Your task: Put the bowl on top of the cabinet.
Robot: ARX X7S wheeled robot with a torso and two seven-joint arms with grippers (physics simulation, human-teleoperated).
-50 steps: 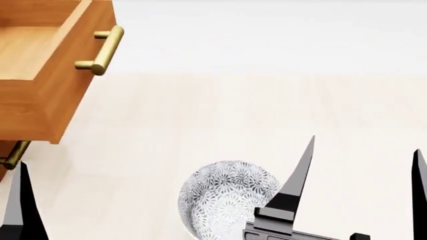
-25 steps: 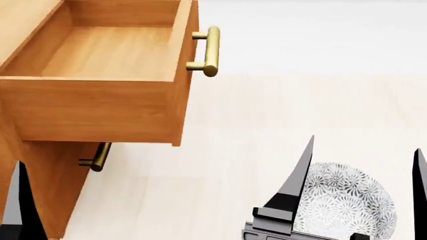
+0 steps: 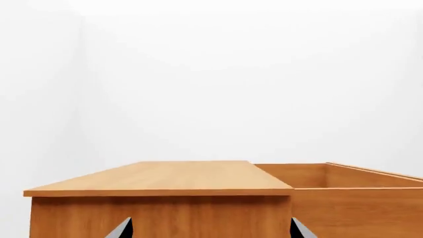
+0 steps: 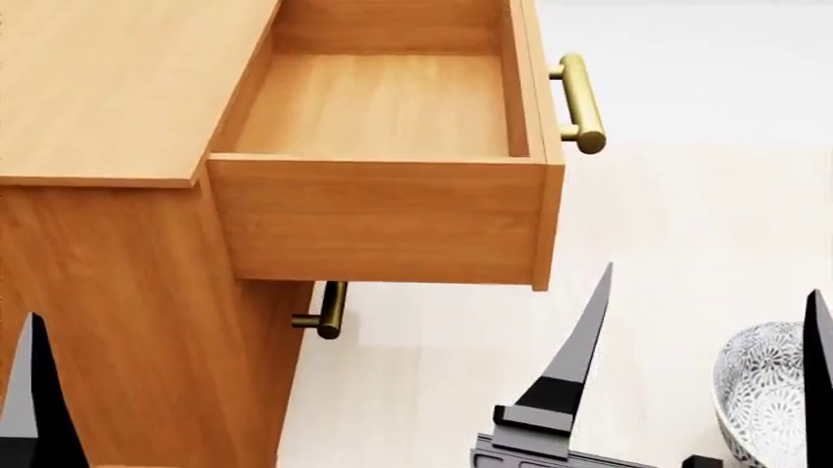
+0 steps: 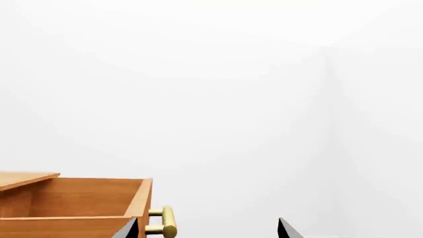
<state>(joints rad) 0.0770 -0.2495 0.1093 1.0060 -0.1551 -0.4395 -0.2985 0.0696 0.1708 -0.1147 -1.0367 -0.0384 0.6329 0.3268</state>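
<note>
Leftmost in the head view, a single dark fingertip of the left gripper (image 4: pixel 33 390) rises from the bottom edge in front of the cabinet's side; the left wrist view shows both tips (image 3: pixel 210 229) spread well apart with nothing between them, aimed at the cabinet (image 3: pixel 158 198) just under its top. The cabinet (image 4: pixel 117 292) fills the left half of the head view: light-brown wood, its flat top (image 4: pixel 117 88) bare. Its upper drawer (image 4: pixel 390 146) stands pulled out toward the right, its inside showing only a wooden bottom, and a brass bar handle (image 4: pixel 579 102) sits on its front face. Below the drawer, a second brass handle (image 4: pixel 326 310) marks a lower drawer front that lies flush with the cabinet. The pale floor (image 4: pixel 651 224) spreads to the right of the cabinet. Further right, the right gripper (image 4: pixel 703 370) shows two tall dark fingers standing wide apart, holding nothing. The bowl (image 4: pixel 762 395), white with a fine, faint grey pattern, rests on the floor at the lower right edge of the head view, partly cut off by the frame and partly hidden behind the gripper's outer finger; it lies well apart from the cabinet. The right wrist view shows the open drawer (image 5: pixel 79 210) and its handle (image 5: pixel 165 222) against a white wall, with the fingertips (image 5: pixel 208 229) spread wide at the bottom edge.
</note>
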